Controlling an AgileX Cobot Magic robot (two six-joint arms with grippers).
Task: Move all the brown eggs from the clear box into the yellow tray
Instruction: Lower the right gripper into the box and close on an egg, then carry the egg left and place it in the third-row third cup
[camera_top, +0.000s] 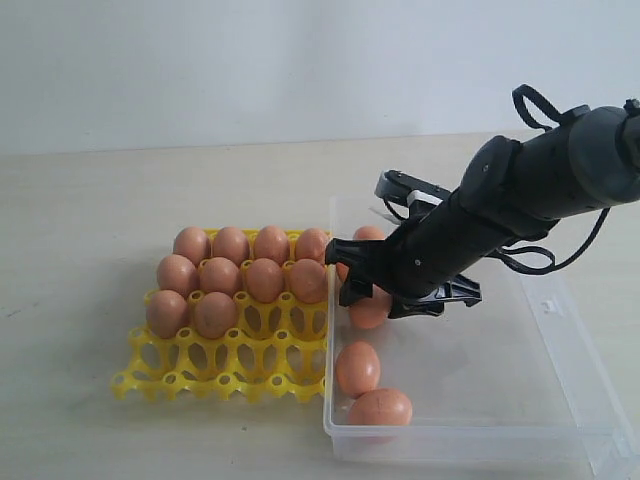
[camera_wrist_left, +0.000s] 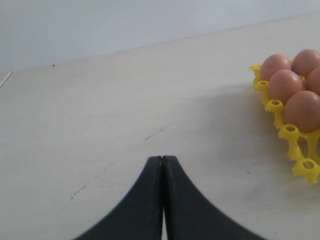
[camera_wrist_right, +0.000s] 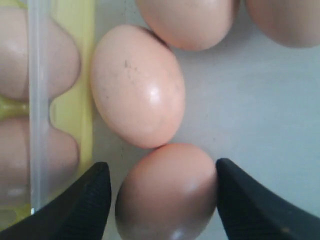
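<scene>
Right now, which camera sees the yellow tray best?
The exterior view shows the whole yellow tray. The left wrist view catches only one corner; the right wrist view, a yellow blur behind the clear box wall.

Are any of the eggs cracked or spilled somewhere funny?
No, nothing looks broken or spilled. The brown eggs in the yellow tray each sit in their own cup. The ones in the clear box lie loose but look whole. The speckled egg only has tiny dark dots, not cracks.
</scene>
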